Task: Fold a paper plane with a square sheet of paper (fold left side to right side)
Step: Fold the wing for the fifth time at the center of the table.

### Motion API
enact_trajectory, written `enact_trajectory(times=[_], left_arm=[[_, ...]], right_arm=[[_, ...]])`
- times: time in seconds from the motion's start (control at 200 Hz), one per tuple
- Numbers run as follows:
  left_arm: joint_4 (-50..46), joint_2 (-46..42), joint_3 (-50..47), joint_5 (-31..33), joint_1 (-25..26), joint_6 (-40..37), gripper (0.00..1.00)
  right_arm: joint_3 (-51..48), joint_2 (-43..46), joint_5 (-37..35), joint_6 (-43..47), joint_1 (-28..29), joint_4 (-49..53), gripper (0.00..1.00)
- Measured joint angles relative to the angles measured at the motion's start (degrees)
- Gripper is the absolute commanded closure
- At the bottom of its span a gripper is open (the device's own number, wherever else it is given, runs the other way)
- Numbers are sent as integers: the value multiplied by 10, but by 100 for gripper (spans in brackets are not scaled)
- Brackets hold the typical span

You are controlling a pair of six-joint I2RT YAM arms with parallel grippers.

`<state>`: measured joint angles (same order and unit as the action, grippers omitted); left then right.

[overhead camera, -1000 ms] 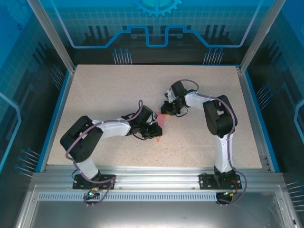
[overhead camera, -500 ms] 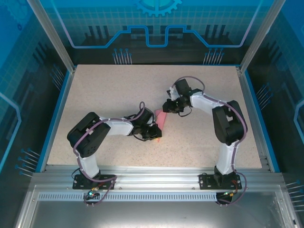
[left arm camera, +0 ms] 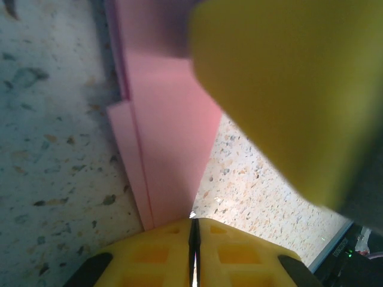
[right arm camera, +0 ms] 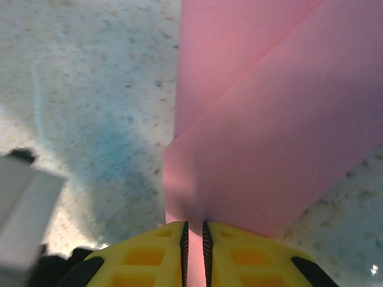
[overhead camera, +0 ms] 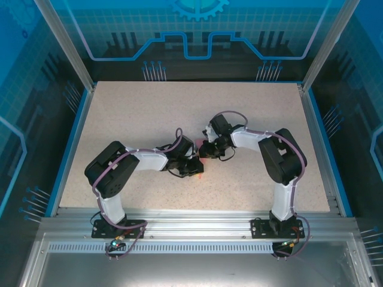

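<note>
I am watching the speckled table (overhead camera: 131, 119), where both arms are reaching inward to its middle. The folded pink paper (left arm camera: 167, 137) is lying there between them. My right gripper (right arm camera: 192, 226) is slightly open over one edge of it. My left gripper (left arm camera: 192, 224) is sitting slightly open at its tapered end.
</note>
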<state>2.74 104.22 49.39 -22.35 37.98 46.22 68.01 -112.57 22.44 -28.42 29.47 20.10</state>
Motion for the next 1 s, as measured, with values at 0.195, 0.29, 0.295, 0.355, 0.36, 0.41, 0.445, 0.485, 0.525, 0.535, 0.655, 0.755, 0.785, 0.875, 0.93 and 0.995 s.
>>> enact_trajectory(times=[0.195,0.29,0.295,0.355,0.36,0.41,0.445,0.485,0.525,0.535,0.655,0.755,0.785,0.875,0.93,0.995], left_arm=[[7,4,0,-1,-1,3,88],[16,7,0,-1,-2,4,88],[16,7,0,-1,-3,4,88],[21,9,-1,-2,-3,4,88],[21,9,-1,-2,-3,4,88],[23,9,-1,-2,-3,4,88],[25,9,-2,-2,-3,4,88],[27,9,-3,-2,-3,4,88],[30,9,-4,-2,-3,4,88],[30,9,-4,-2,-3,4,88],[36,9,-7,-4,-4,4,89],[41,9,-9,-4,-4,4,88],[43,9,-9,-4,-4,4,89],[52,9,-13,-3,-4,6,88],[59,9,-15,0,-4,6,88],[61,8,-16,1,-5,6,87]], right_arm=[[38,-27,-5,11,-6,18,82],[47,-34,1,17,-13,27,81],[48,-34,1,17,-14,28,81],[60,-41,2,22,-20,33,81],[61,-42,2,22,-20,34,81],[73,-50,2,26,-27,39,81],[83,-56,2,29,-33,41,81],[92,-61,1,32,-39,42,81],[102,-68,0,35,-45,44,81],[105,-69,-1,35,-47,44,81],[139,-91,-3,43,-67,50,81],[154,-102,5,45,-75,62,81],[160,-106,6,46,-77,66,81],[181,-120,16,47,-85,78,80],[190,-127,25,47,-92,83,79],[200,-131,28,47,-101,83,79]])
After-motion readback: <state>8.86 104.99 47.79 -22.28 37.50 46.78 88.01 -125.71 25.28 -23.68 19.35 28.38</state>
